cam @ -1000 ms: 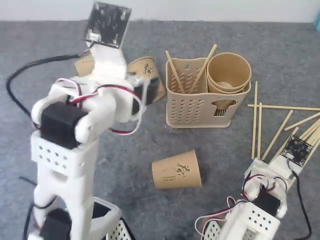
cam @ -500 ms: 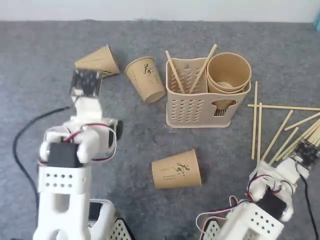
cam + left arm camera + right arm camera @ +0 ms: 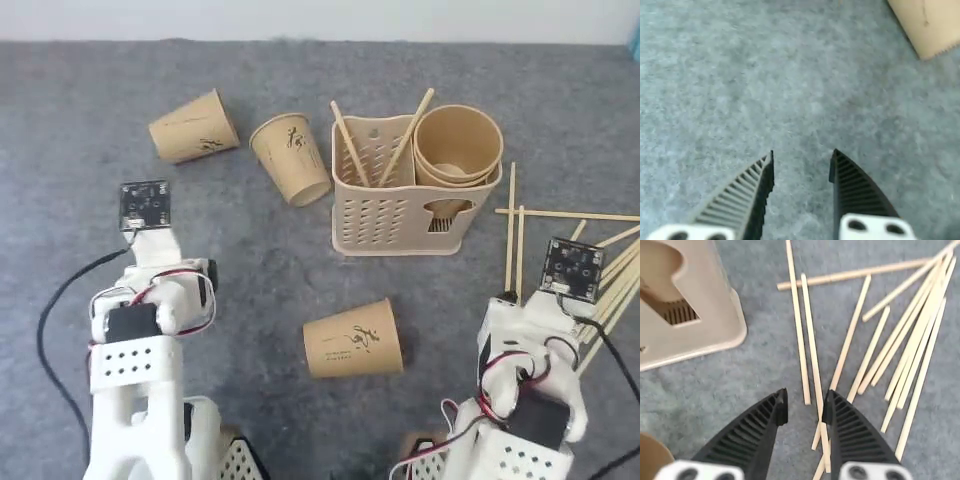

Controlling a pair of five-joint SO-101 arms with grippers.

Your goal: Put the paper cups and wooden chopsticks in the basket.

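1. Left arm (image 3: 150, 310): it has drawn back from over the two far cups since a second ago. It is now folded low at the near left, with the wrist camera uppermost.
2. Left gripper (image 3: 802, 160): the jaws are apart and empty above bare grey carpet (image 3: 740, 75).
3. Right arm (image 3: 530, 350): the wrist has shifted slightly toward the basket. It stands at the near right.
4. Right gripper (image 3: 805, 405): the jaws are narrowly parted and grip nothing. They are poised over the loose chopsticks (image 3: 810, 340), and one stick runs beneath the gap.
5. Basket (image 3: 390, 215): unmoved and upright. One compartment holds two leaning chopsticks (image 3: 345, 140), the other holds nested cups (image 3: 458, 140).
6. Loose paper cups: three, unmoved, all on their sides on the carpet.
   - Two lie left of the basket (image 3: 193, 127) (image 3: 292, 158).
   - One lies in front of it (image 3: 352, 339).
   - Each carries a dark printed mark that is illegible.
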